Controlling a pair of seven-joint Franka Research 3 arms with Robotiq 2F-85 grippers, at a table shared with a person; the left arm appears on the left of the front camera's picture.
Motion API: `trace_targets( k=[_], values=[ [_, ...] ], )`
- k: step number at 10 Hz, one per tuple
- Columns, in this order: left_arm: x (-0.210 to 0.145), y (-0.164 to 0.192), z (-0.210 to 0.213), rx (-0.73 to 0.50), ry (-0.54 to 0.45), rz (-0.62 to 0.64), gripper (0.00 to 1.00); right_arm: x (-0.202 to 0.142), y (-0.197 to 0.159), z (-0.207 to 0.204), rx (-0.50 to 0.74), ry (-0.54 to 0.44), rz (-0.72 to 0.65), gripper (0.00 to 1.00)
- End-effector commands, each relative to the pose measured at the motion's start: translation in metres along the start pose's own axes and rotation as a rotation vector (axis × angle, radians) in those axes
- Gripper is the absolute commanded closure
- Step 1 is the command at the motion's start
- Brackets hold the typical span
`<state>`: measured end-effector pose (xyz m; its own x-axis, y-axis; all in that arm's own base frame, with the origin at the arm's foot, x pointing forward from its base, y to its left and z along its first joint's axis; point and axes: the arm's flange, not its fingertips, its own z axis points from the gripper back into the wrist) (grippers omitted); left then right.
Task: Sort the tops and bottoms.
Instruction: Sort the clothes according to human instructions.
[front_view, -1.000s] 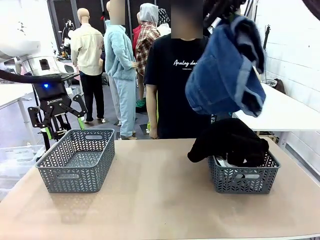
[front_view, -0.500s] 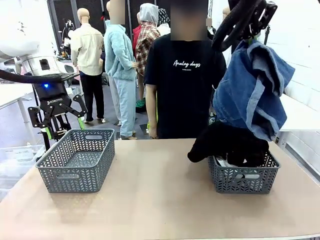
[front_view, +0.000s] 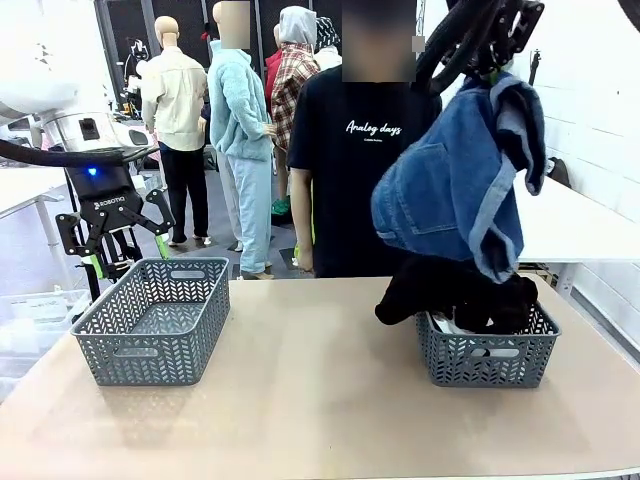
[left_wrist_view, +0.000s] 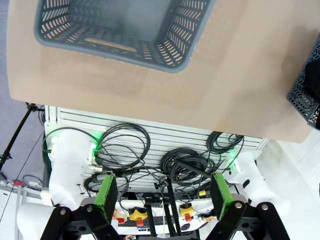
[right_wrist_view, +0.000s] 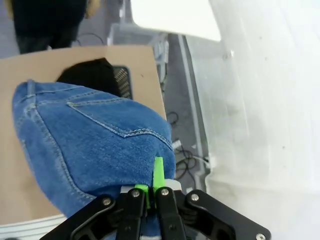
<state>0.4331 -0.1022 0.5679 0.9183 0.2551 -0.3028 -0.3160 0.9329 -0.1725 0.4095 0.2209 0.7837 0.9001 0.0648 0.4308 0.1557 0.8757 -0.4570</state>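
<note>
Right gripper (right_wrist_view: 151, 192): jaws pinched tight on a blue denim garment (front_view: 455, 185), mid-wash, with stitched pocket seams and a paler hem, hanging bunched high above the right basket (front_view: 487, 355). That grey lattice plastic basket holds a heap of plain black soft fabric (front_view: 460, 290) spilling over its rim. Left gripper (left_wrist_view: 163, 197): jaws spread, empty, behind the left basket (front_view: 152, 320).

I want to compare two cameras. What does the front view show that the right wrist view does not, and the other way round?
Front view alone: the left gripper with jaws open, and the left basket. Right wrist view alone: the right gripper close up, its green pads shut on the denim, and cables on the floor. Both: the person, the jeans hanging, the black top on the right basket, and the table.
</note>
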Motion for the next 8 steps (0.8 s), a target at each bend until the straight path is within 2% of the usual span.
trace_targets(
  k=[1,5,8],
  values=[
    [-0.001,0.002,0.002,-0.004,0.007,-0.003,0.04,0.042,-0.032,-0.020,-0.007,0.087,-0.055,1.00],
    [-0.001,0.002,0.002,-0.004,0.007,-0.003,0.04,0.077,-0.058,-0.088,0.096,0.202,-0.119,1.00],
    [-0.001,0.002,0.002,-0.004,0.007,-0.003,0.04,0.078,-0.033,-0.178,0.259,0.301,-0.080,1.00]
  ],
)
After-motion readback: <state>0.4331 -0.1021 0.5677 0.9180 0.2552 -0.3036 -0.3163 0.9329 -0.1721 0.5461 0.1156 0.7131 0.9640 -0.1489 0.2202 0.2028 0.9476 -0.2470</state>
